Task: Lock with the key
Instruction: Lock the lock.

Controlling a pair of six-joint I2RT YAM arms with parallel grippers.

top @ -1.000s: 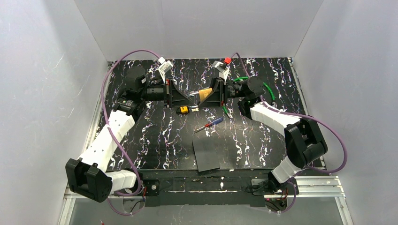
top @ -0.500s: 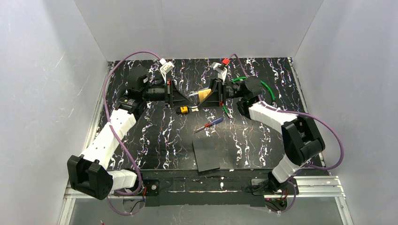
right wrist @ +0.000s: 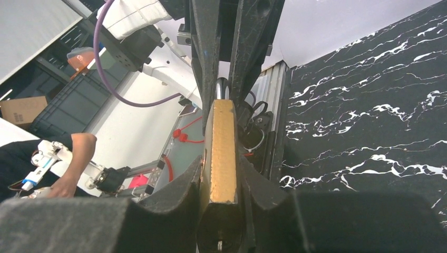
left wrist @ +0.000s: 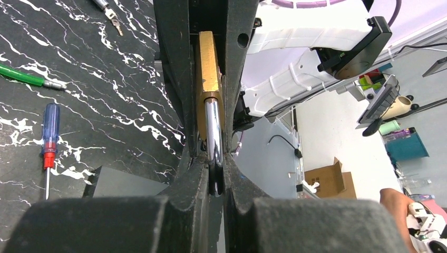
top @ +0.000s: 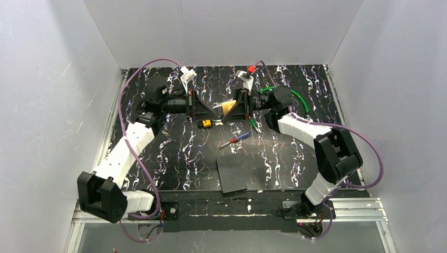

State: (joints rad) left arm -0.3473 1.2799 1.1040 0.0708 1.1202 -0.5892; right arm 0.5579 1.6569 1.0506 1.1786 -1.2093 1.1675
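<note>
The square brass padlock point(top: 229, 107) hangs in the air between both grippers, above the far middle of the black marbled table. My left gripper point(top: 213, 109) is shut on its silver shackle point(left wrist: 212, 132). My right gripper point(top: 235, 108) is shut on the brass body point(right wrist: 223, 147), with the keyhole end toward its camera. In the left wrist view the brass body point(left wrist: 208, 63) shows beyond the left gripper point(left wrist: 213, 174). In the right wrist view the body sits in the right gripper point(right wrist: 221, 184). The key point(top: 207, 124), with a yellow-and-black head, lies on the table just below the padlock, held by neither gripper.
A red-and-blue-handled screwdriver point(top: 235, 139) lies in front of the key; it also shows in the left wrist view point(left wrist: 49, 142). A green-handled tool point(top: 253, 124) lies to its right. A dark grey mat point(top: 232, 174) lies near the front edge. White walls enclose the table.
Both arms have shifted slightly and the padlock has crept a little to the left. Both grips are unchanged. The key has not moved.
</note>
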